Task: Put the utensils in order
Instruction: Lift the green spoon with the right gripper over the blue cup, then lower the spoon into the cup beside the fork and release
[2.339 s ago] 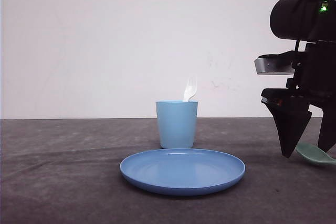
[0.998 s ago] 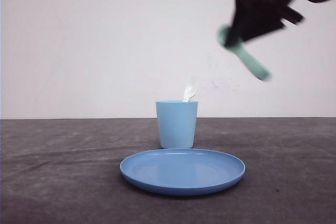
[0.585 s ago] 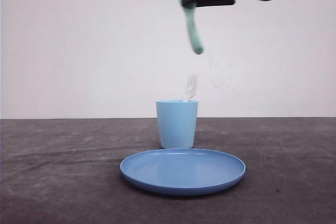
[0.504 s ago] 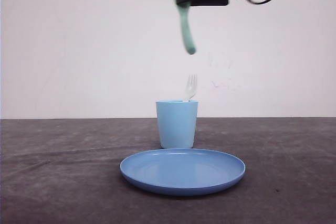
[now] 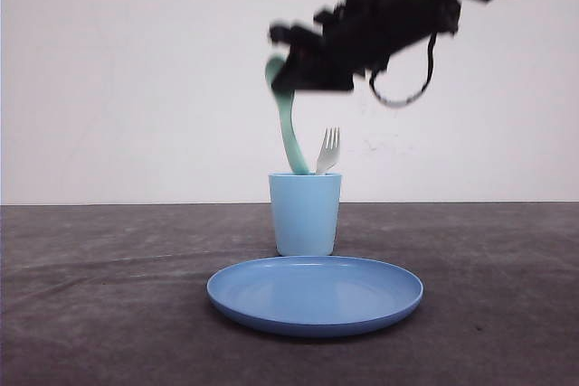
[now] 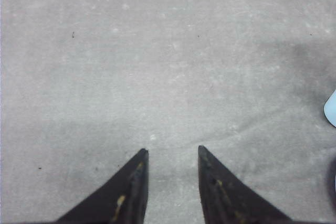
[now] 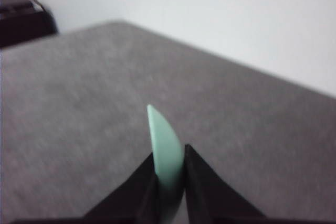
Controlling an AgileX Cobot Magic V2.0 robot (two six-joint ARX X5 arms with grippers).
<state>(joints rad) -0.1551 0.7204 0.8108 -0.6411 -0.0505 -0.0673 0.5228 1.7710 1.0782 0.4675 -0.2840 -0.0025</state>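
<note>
Right claw (image 5: pixel 282 79) clamped on mint-green spoon (image 5: pixel 288 124) by the bowel end, handle tip dipping into light blue cup (image 5: pixel 305 214) beside white fork (image 5: pixel 329 149) standing in it. Left claw (image 6: pixel 172 153) parted, holding nothing, over bare surface (image 6: pixel 157 51). Risk: handle snags cup rim or knocks fork, tipping cup onto blue plate (image 5: pixel 314 294)

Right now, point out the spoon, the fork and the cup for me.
spoon (image 5: pixel 291 137): front view, mid-handle, above the cup rim.
fork (image 5: pixel 329 144): front view, tines above the rim.
cup (image 5: pixel 305 216): front view, middle of its outer wall.
</note>
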